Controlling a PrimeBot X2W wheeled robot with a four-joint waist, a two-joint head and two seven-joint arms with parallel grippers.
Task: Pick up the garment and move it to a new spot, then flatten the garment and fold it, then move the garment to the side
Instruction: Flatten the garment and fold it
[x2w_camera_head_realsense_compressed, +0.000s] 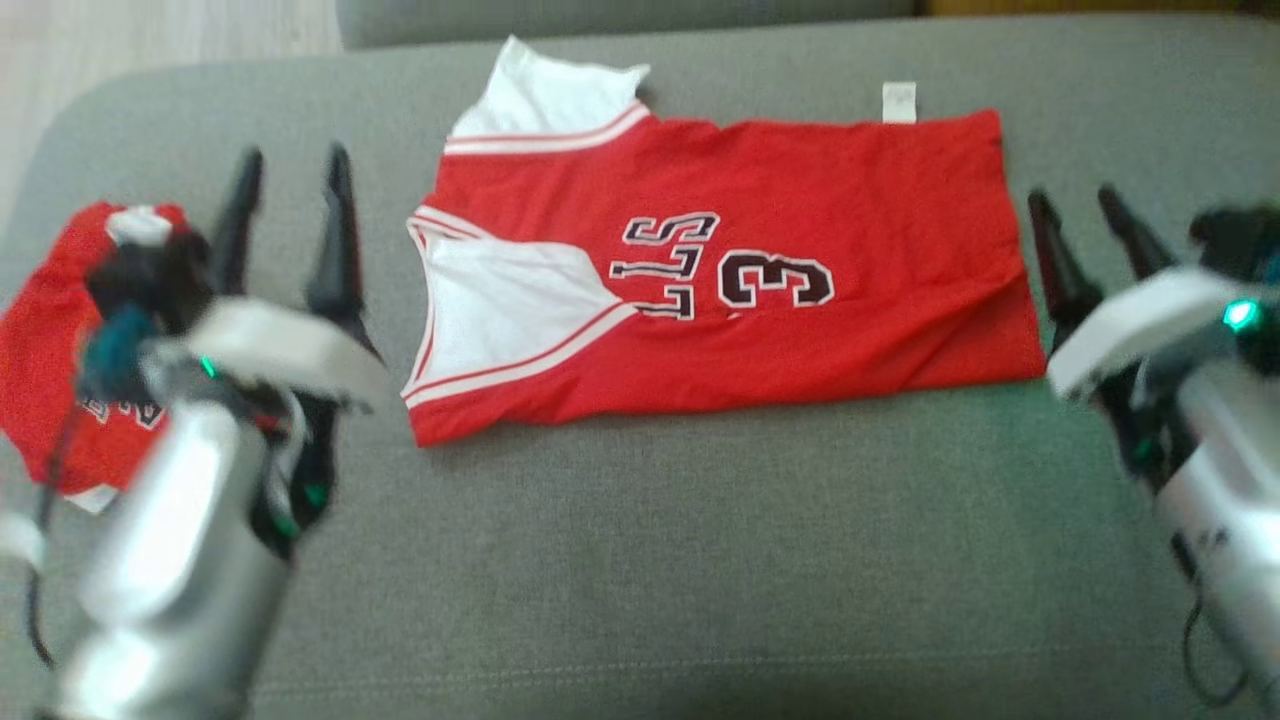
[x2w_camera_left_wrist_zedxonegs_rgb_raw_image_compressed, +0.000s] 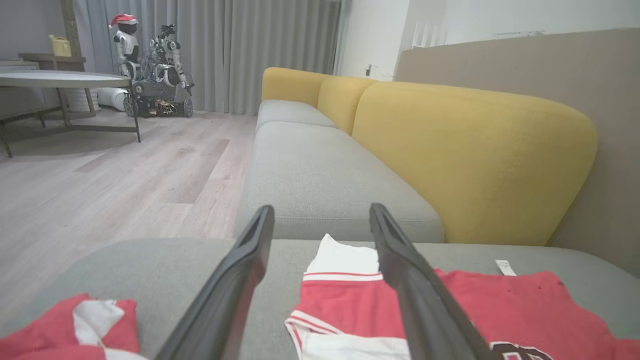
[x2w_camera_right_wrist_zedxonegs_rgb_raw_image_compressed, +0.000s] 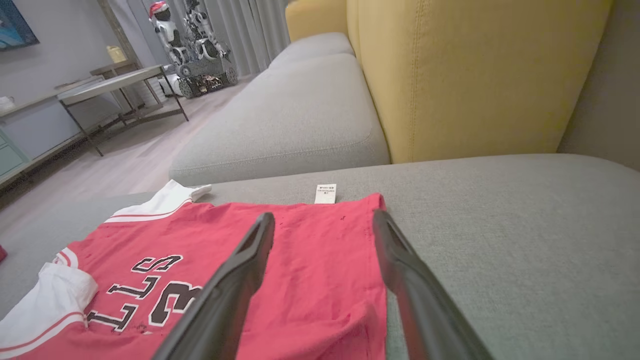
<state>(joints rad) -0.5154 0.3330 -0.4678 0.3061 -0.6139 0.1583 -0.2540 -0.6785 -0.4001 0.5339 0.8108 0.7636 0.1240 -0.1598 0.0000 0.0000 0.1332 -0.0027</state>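
A red and white jersey, the garment (x2w_camera_head_realsense_compressed: 720, 280) (x2w_camera_left_wrist_zedxonegs_rgb_raw_image_compressed: 500, 305) (x2w_camera_right_wrist_zedxonegs_rgb_raw_image_compressed: 280, 270), lies folded lengthwise on the grey sofa seat (x2w_camera_head_realsense_compressed: 640, 560), its black number and letters facing up and a white tag (x2w_camera_head_realsense_compressed: 899, 101) at its far edge. My left gripper (x2w_camera_head_realsense_compressed: 292, 165) (x2w_camera_left_wrist_zedxonegs_rgb_raw_image_compressed: 322, 215) hovers open just left of the garment's collar end, holding nothing. Beside the hem end on the right, my right gripper (x2w_camera_head_realsense_compressed: 1075, 205) (x2w_camera_right_wrist_zedxonegs_rgb_raw_image_compressed: 322, 222) stands open and empty too.
A second red garment (x2w_camera_head_realsense_compressed: 60, 350) (x2w_camera_left_wrist_zedxonegs_rgb_raw_image_compressed: 75, 330) lies crumpled at the seat's left edge, partly behind my left arm. Yellow back cushions (x2w_camera_left_wrist_zedxonegs_rgb_raw_image_compressed: 470, 165) (x2w_camera_right_wrist_zedxonegs_rgb_raw_image_compressed: 470, 75) rise behind the seat. Wooden floor (x2w_camera_left_wrist_zedxonegs_rgb_raw_image_compressed: 100, 185), a table (x2w_camera_left_wrist_zedxonegs_rgb_raw_image_compressed: 60, 80) and another robot (x2w_camera_left_wrist_zedxonegs_rgb_raw_image_compressed: 150, 65) lie beyond.
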